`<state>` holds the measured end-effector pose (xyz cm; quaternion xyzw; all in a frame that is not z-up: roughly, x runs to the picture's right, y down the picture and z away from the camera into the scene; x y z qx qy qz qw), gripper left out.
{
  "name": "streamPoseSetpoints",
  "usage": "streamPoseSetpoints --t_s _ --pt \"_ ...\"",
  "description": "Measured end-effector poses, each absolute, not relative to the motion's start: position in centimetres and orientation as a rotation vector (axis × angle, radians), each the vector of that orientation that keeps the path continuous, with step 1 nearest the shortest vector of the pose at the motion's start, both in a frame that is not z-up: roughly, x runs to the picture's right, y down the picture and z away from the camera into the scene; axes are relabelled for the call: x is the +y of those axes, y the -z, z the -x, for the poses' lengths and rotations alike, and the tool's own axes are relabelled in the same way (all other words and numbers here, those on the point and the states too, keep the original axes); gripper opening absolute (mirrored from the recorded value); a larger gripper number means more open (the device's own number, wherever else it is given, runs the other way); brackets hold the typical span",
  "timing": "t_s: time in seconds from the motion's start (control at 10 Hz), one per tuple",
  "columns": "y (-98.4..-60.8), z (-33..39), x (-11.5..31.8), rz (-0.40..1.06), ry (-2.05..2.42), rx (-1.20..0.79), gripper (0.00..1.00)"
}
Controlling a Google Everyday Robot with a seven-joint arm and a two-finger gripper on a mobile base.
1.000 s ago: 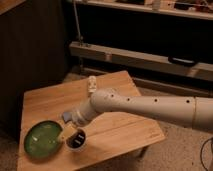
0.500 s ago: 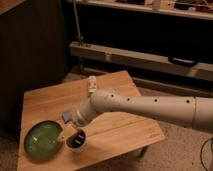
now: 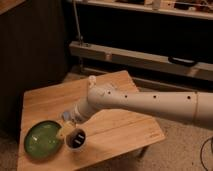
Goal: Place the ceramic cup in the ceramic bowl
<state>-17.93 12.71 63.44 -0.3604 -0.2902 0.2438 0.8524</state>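
Observation:
The ceramic cup is small and pale with a dark inside, standing near the front edge of the wooden table. The ceramic bowl, a wide green glazed dish, lies at the table's front left, just left of the cup. My gripper reaches down from the white arm and hangs well above the cup and bowl.
A small white bottle stands at the table's far side behind the arm. A dark cabinet is at the left, and a low shelf with a metal rail runs behind the table.

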Motion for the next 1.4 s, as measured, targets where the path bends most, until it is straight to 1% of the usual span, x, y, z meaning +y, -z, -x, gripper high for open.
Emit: streamPoseSetpoints --t_s 0.3,0.5,0.7,0.9,1.1,1.4 --pt "-58.8 16.5 6.6 0.746 -0.544 -0.541 0.80" --pt "-56.9 15.7 4.0 0.765 -0.558 -0.452 0.80" --pt "-56.7 14.6 2.6 0.783 -0.579 -0.357 0.80" --pt "-57.7 12.9 2.5 0.796 -0.609 -0.294 0.80" --pt "-59.6 12.4 4.0 0.814 -0.614 -0.248 0.80" --pt "-64.8 12.3 8.1 0.842 -0.607 -0.199 0.80"
